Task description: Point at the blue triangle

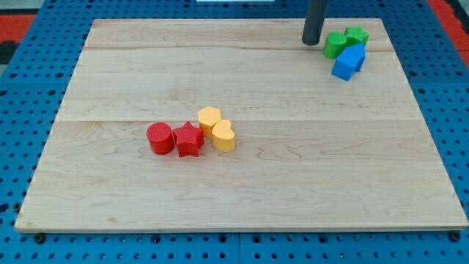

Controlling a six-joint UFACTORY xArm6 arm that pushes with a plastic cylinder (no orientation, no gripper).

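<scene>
Wooden board (242, 81) lies flat on a blue perforated surface (29, 95). At the view's top right, my tip (312, 42) stands on the board just left of a tight cluster: a green cylinder (335, 45), a green star (357, 35) and, beneath them, two touching blue blocks, a cube and a triangle. Tip sits apart from the blue blocks, nearest the green cylinder without clear contact; the rod has no jaws. Well apart, near the centre, a red cylinder (159, 138) touches a red star (189, 139), beside a yellow hexagon (209, 118) and a yellow heart (223, 136).
</scene>
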